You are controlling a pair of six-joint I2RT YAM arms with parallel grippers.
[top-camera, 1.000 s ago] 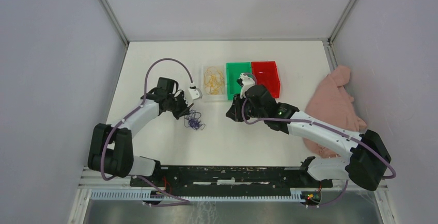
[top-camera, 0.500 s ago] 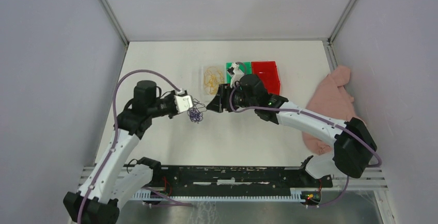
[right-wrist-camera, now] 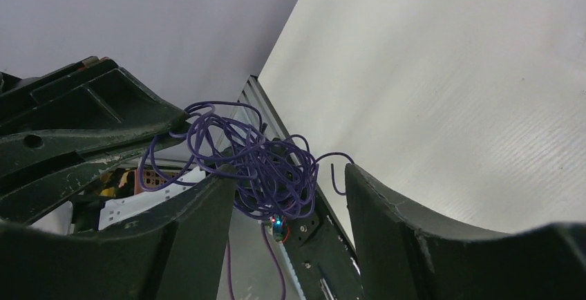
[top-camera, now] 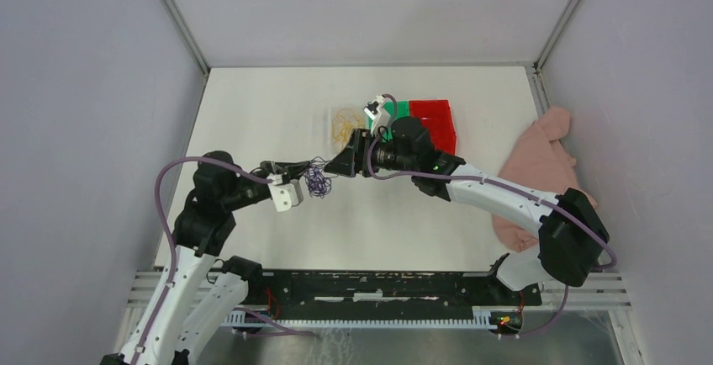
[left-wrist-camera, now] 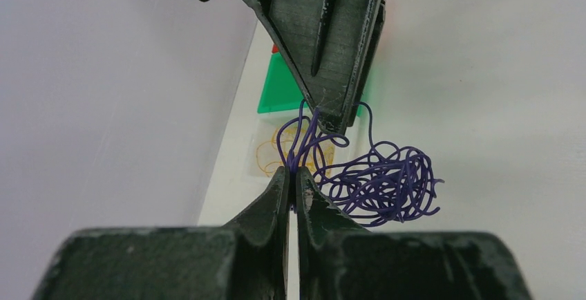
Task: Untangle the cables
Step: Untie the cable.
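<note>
I read the purple cable (left-wrist-camera: 376, 179) as one deep blue-violet throughout, with no stripes or markings. The left fingers (left-wrist-camera: 275, 203) and right fingers (right-wrist-camera: 408, 224) are matte greenish black, scuffed pale along their edges. The yellow cable (top-camera: 345, 125) shows golden in a clear tray (top-camera: 330, 129), next to a green bin (top-camera: 402, 108) and a red bin (top-camera: 437, 117). The counter (top-camera: 269, 104) is plain white and the cloth (top-camera: 542, 167) is dusty pink. The left arm (top-camera: 172, 293) and right arm (top-camera: 496, 197) are white with black joints.

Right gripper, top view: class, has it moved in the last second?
Yes. The right gripper has shifted left, from in front of the green bin to in front of the clear tray, beside the purple cable.
</note>
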